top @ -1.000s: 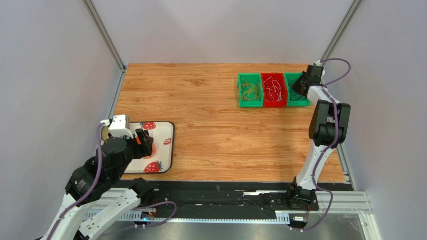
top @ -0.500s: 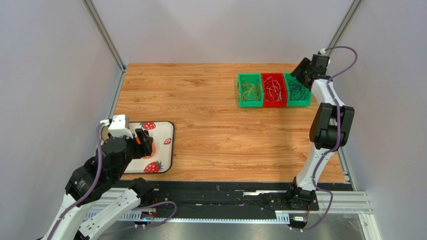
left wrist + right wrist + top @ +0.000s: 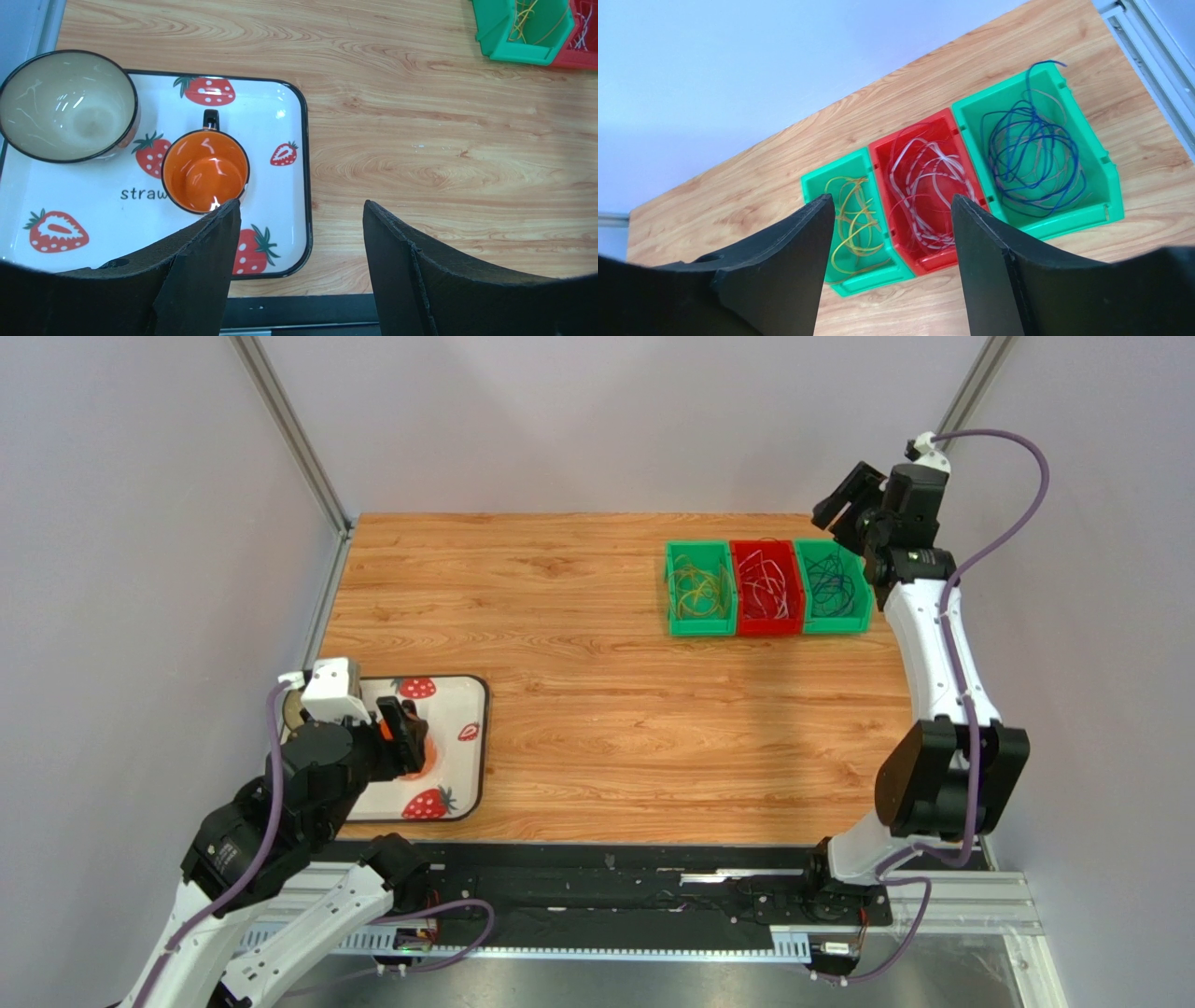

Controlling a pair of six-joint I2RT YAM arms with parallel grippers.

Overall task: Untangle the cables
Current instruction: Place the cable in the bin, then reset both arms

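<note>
I see smooth wood-grain on the table (image 3: 561, 644). The bins (image 3: 1081, 220) look like shiny plastic; the cables (image 3: 1027, 155) look smooth-coated.

"straw" printed on tray (image 3: 274, 192)

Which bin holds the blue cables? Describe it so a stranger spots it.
On the wooden table, three bins sit side by side at the far right. Take the green end bin nearest the right edge; the other green bin holds yellow cables, this one blue loops.
</note>
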